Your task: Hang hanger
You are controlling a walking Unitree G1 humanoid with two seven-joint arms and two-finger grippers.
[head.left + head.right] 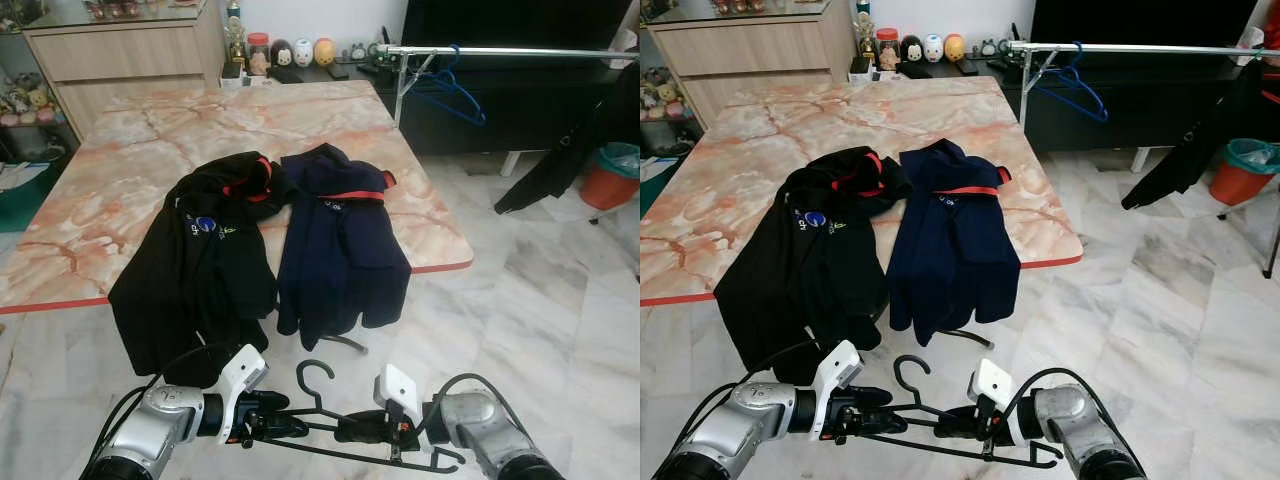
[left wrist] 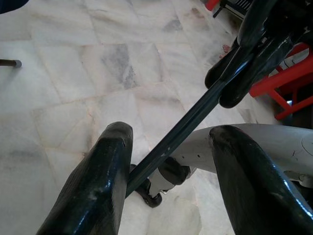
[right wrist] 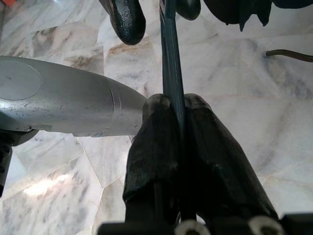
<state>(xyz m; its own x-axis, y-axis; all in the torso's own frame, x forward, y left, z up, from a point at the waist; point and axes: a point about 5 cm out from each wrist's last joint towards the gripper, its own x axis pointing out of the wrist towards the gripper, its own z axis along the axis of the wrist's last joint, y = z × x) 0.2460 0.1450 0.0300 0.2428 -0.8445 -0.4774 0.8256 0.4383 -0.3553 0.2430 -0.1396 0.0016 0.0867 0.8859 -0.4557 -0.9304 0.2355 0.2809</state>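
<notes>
In front of the worktop point(image 1: 420, 215), the right hand point(image 1: 352, 430) pinches the black hanger point(image 1: 330, 420); the left hand point(image 1: 290, 425) straddles its bar, fingers spread.

Even, soft indoor light filled the room, and the head views were sharp with no motion blur. The marble floor point(image 1: 560, 300) showed a mild sheen but no hard glare. Shadows under the table point(image 1: 150, 130) were faint. Close fingers point(image 2: 98, 186) in both wrist views looked slightly soft.
</notes>
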